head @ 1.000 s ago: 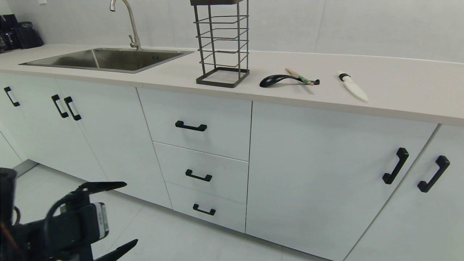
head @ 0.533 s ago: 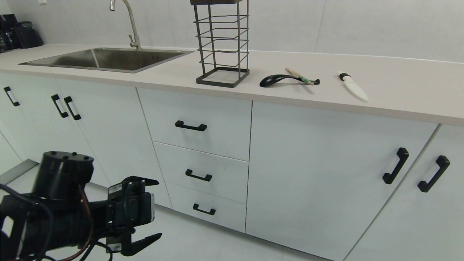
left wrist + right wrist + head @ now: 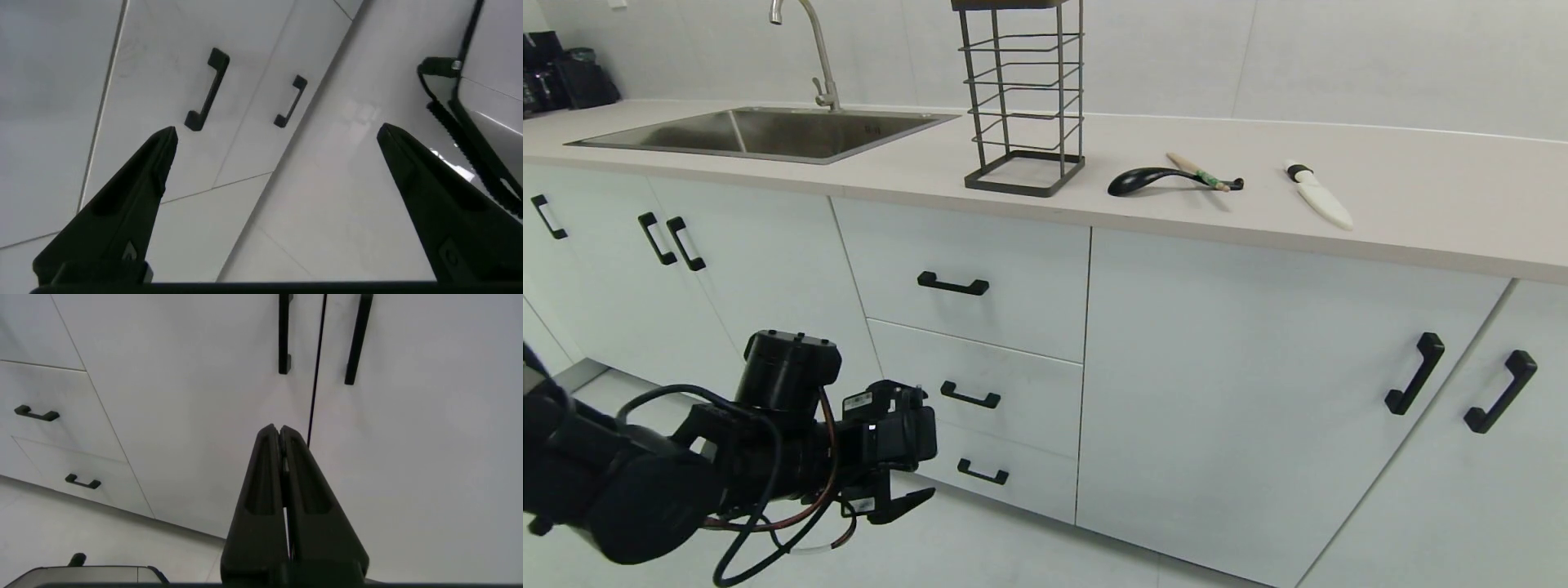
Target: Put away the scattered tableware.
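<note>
Glossy black curved spoon (image 3: 1143,180), wooden chopstick (image 3: 1196,172) touching its handle, and white knife (image 3: 1319,196) lay unmoved on the smooth tabletop (image 3: 1421,196). Left claw (image 3: 923,441), spread wide, had moved down toward the drawers (image 3: 970,398). Right claw (image 3: 282,433) was pressed together.

Head camera sitting high and well back, looking forward and down over the counter (image 3: 1421,204) and cabinet fronts (image 3: 1241,392). Left wrist camera facing the drawer handles (image 3: 204,90) from low and near. Right wrist camera facing the right-hand doors (image 3: 188,392), also catching those drawer handles.
</note>
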Controlling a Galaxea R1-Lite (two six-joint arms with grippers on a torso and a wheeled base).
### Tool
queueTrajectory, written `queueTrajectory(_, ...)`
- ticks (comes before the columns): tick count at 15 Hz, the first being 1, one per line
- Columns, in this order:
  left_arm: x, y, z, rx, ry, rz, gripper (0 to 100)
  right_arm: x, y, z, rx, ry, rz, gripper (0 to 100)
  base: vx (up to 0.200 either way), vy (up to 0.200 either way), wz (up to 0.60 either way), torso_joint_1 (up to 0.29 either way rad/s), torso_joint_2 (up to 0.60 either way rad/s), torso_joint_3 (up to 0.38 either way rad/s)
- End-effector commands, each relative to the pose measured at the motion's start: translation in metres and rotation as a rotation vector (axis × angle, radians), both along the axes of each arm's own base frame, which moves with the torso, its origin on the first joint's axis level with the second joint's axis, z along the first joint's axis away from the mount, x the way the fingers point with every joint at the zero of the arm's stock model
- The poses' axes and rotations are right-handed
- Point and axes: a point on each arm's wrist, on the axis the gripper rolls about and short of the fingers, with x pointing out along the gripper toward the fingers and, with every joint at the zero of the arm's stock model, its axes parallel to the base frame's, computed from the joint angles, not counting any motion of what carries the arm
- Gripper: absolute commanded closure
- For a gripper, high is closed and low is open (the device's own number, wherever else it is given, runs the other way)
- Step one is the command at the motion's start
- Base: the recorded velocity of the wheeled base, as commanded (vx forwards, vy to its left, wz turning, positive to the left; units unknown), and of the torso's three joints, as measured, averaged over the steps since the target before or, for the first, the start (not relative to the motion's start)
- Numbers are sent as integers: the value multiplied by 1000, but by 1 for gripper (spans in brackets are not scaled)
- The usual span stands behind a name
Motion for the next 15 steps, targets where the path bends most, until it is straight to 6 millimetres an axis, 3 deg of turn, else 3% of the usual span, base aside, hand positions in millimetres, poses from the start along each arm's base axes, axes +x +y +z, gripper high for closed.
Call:
queueTrajectory(1, 14, 1, -27, 24, 62, 20, 0, 0, 0, 0, 0, 1, 1, 100, 0, 0, 0, 0, 0, 0)
queueTrajectory(8, 48, -11, -55, 50, 54, -4, 0, 0, 0, 0, 0, 1, 0, 100, 0, 0, 0, 0, 0, 0)
queueTrajectory(12, 64, -16, -57, 46, 26, -9, 0, 0, 0, 0, 0, 1, 0, 100, 0, 0, 0, 0, 0, 0)
queueTrajectory(13, 83, -23, -69, 45, 23, -15, 0, 0, 0, 0, 0, 1, 0, 100, 0, 0, 0, 0, 0, 0)
queueTrajectory(15, 83, -23, -88, 65, 72, -15, 0, 0, 0, 0, 0, 1, 0, 100, 0, 0, 0, 0, 0, 0)
